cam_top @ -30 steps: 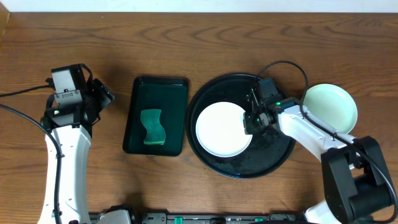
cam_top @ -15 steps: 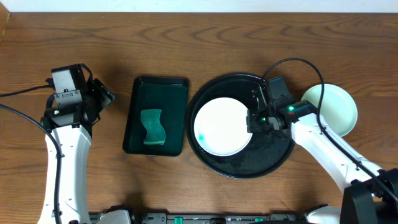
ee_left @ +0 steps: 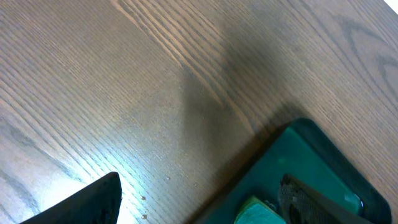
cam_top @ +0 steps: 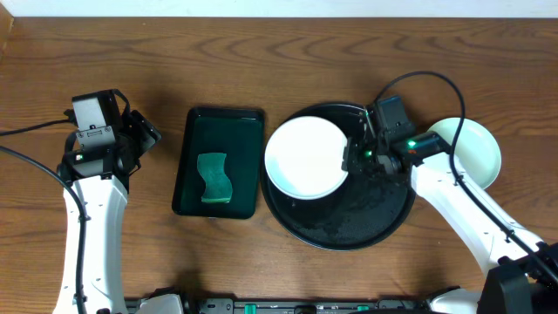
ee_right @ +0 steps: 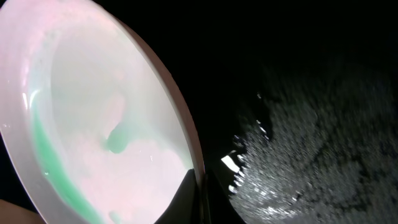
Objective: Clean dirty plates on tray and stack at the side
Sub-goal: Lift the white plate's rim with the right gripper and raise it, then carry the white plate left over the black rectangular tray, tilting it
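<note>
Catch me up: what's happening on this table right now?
The right gripper is shut on the rim of the white plate, holding it over the left side of the black tray, where it overhangs the rim. The plate has a green smear inside. The left gripper is open and empty over the table, left of the green tray holding the sponge. A mint plate sits right of the black tray.

The right hand grips the white plate by its edge over the black tray.
</note>
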You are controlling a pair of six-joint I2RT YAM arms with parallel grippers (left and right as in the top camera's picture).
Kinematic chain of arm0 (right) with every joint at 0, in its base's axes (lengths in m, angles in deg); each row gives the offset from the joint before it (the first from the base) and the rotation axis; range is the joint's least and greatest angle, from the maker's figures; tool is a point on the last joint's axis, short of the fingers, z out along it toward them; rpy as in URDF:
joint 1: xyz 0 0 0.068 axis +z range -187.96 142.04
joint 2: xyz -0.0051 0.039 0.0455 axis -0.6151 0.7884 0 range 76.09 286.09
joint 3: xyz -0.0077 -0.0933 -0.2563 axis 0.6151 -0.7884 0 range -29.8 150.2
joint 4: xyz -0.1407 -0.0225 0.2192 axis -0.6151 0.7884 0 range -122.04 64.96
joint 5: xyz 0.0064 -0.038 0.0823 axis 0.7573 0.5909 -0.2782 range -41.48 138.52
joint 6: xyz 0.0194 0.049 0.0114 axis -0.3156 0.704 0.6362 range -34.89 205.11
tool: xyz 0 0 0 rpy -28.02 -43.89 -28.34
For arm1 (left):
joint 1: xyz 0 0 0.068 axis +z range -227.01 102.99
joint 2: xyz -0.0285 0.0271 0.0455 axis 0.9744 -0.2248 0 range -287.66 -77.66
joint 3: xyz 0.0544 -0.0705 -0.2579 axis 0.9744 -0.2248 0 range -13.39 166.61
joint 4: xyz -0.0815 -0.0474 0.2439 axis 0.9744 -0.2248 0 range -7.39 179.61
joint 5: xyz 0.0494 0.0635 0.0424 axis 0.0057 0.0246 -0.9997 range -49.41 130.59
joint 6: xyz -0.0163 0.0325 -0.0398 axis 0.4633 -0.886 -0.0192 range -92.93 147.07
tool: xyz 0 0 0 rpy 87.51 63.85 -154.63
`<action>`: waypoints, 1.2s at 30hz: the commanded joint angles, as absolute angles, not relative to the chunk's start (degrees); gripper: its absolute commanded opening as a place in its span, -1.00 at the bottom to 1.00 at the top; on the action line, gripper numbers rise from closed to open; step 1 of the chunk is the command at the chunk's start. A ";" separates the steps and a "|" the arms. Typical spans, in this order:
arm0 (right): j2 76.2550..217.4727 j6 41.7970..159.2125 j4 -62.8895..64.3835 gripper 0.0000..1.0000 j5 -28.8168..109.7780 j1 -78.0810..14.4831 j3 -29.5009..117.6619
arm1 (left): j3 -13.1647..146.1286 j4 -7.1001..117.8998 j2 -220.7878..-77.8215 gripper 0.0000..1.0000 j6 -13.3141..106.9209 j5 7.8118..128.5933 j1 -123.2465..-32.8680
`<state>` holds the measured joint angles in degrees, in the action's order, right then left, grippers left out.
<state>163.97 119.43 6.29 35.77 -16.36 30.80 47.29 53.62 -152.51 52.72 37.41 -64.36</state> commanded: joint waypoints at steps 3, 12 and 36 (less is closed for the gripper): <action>163.81 124.98 5.85 -0.98 36.62 -14.61 35.79 | 48.19 53.40 -152.51 0.61 52.78 36.66 -64.17; 168.93 127.54 2.88 -0.98 41.02 -10.46 44.90 | 48.19 53.40 -152.51 0.61 52.78 36.66 -64.17; 182.13 120.15 -12.88 -0.98 67.75 3.38 54.95 | 48.19 53.40 -152.51 0.61 52.76 36.66 -64.17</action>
